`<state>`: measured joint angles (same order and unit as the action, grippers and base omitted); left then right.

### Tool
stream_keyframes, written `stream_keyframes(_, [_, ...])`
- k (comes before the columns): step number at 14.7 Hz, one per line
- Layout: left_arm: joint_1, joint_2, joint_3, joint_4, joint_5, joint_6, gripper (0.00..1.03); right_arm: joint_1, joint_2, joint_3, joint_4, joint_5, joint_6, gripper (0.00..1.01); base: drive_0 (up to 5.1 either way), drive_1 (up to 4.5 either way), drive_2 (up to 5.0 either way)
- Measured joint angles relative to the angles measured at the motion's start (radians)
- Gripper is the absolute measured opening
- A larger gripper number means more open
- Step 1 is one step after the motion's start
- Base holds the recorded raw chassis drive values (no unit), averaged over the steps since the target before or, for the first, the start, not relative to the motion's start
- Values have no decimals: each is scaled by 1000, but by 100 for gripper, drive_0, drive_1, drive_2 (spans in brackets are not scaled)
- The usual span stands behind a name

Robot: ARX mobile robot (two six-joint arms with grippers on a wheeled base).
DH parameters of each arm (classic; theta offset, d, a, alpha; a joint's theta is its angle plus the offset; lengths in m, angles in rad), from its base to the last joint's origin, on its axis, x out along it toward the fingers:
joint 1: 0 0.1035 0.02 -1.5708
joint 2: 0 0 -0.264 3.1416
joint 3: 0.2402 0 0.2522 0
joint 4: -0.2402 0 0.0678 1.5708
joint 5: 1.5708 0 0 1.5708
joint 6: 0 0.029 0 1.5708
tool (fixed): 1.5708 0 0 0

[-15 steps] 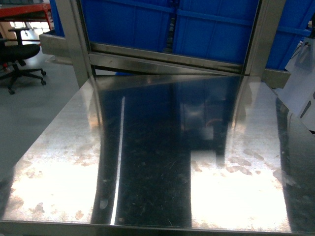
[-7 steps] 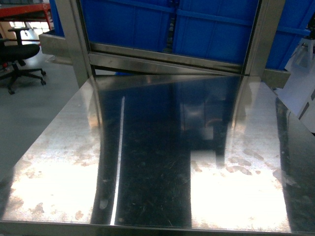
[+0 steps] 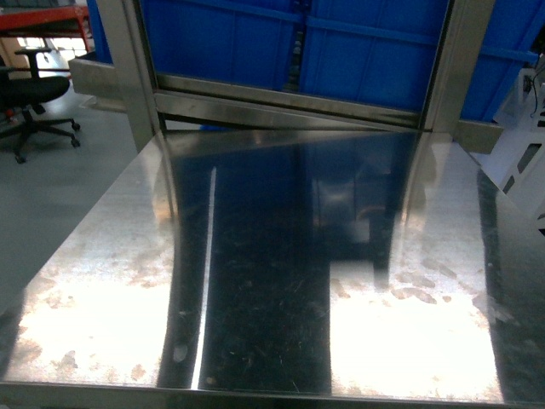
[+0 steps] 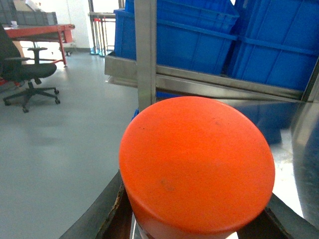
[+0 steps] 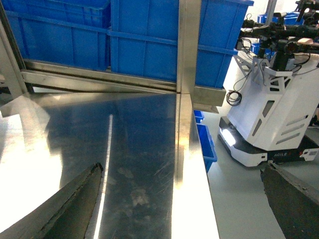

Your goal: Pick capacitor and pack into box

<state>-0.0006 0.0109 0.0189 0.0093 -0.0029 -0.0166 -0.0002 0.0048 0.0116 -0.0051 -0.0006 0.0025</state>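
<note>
Head view: the shiny table [image 3: 272, 281] looks the same as before, blue bins [image 3: 366, 43] at twelve o'clock, no box anywhere

Left wrist view: the left gripper [image 4: 197, 221] hugs an orange capacitor [image 4: 197, 164], I think

Right wrist view: the right gripper [image 5: 184, 209] is spread apart and holds nothing, so packing waits

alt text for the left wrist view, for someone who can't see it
A large orange round-topped object fills the lower frame, sitting between the left gripper's dark fingers. Behind it are a steel post, blue bins, grey floor and a black office chair.
</note>
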Motion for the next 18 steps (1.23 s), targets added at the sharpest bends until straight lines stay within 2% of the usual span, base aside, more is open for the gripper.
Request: stream_keyframes(18, [0,0,-5,-13,2,0,45,0,0,0,2,0,0,98,0,0,0])
